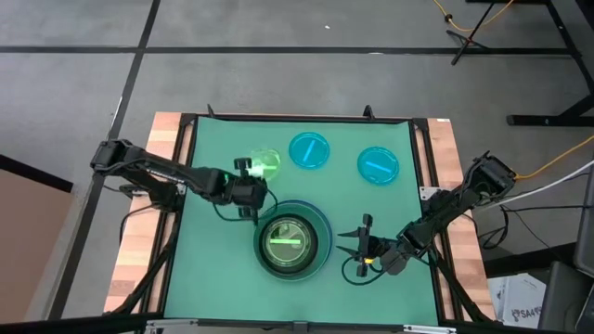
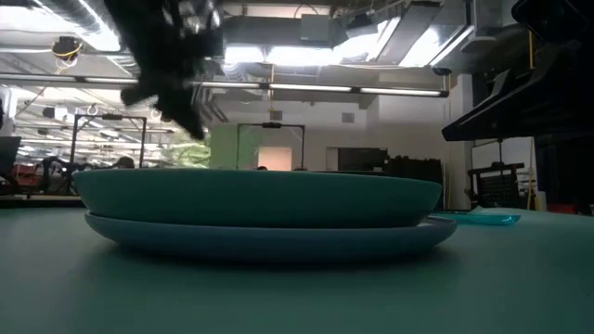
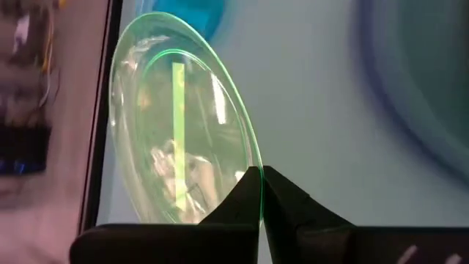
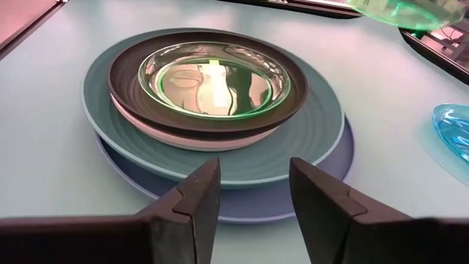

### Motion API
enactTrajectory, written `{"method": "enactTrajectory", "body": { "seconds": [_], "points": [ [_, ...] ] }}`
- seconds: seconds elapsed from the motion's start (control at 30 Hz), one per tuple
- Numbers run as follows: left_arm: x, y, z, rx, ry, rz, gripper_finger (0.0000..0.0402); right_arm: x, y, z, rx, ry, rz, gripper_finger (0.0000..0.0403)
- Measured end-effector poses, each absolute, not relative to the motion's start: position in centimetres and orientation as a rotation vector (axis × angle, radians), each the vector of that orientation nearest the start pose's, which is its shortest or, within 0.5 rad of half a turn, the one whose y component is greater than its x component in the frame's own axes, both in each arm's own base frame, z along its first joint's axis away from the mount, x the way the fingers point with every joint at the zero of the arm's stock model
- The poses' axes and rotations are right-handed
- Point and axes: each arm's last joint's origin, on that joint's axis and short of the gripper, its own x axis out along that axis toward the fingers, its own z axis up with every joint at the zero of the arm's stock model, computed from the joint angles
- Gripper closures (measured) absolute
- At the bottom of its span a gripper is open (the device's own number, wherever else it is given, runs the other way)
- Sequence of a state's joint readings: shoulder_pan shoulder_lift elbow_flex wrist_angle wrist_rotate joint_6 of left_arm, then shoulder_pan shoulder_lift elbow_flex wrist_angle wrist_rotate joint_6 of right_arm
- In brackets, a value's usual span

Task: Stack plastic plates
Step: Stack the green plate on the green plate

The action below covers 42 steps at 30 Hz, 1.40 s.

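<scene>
High view: left gripper (image 1: 249, 165) pinches green plate (image 1: 264, 164) by its rim; right gripper (image 1: 357, 244) gapes beside stack (image 1: 292, 243).

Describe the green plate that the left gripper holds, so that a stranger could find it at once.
Start at the stack in the middle of the teal mat. Just beyond its far left edge, the left gripper pinches a small translucent green plate by its rim. Unlike the other green plate, which lies flat on top of the stack, and the two cyan plates on the mat, this one hangs tilted in the air.
</scene>
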<state>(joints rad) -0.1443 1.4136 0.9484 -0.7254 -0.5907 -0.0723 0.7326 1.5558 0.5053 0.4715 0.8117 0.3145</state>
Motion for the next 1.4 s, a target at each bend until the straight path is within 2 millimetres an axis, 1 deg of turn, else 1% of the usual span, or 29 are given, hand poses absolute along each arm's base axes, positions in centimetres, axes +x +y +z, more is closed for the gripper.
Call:
{"method": "enactTrajectory", "body": {
  "seconds": [0.13,0.2,0.33,0.57,0.7,0.83,0.93,1.13,1.23,1.4],
  "points": [
    [26.4,-4.9,24.3,0.388,1.011,0.342,0.0401,21.0,16.0,13.7,-0.096,0.397,-0.140,0.0247],
    [26.4,-6.3,24.9,0.402,0.970,0.302,0.0401,21.0,16.0,13.6,-0.095,0.397,-0.141,0.0247],
    [26.4,-8.8,25.6,0.404,0.887,0.215,0.0401,21.0,16.0,13.7,-0.095,0.394,-0.147,0.0247],
    [26.4,-13.2,26.3,0.379,0.725,0.087,0.0401,21.0,16.0,13.7,-0.093,0.393,-0.148,0.0247],
    [26.6,-15.3,25.4,0.388,0.698,0.031,0.0401,21.0,16.0,13.7,-0.093,0.393,-0.147,0.0247],
    [26.8,-17.2,23.7,0.410,0.715,-0.014,0.0401,21.0,16.0,13.7,-0.093,0.393,-0.147,0.0247],
    [27.1,-18.2,22.4,0.409,0.730,-0.036,0.0401,21.0,16.0,13.7,-0.091,0.391,-0.147,0.0247],
    [27.4,-19.2,20.0,0.437,0.798,-0.073,0.0401,21.0,16.0,13.7,-0.093,0.393,-0.147,0.0247],
    [27.5,-19.3,19.1,0.459,0.834,-0.077,0.0401,21.0,16.0,13.7,-0.093,0.393,-0.147,0.0247],
    [27.5,-19.4,18.4,0.479,0.869,-0.090,0.0401,21.0,16.0,13.7,-0.092,0.392,-0.147,0.0247]
  ]
}}
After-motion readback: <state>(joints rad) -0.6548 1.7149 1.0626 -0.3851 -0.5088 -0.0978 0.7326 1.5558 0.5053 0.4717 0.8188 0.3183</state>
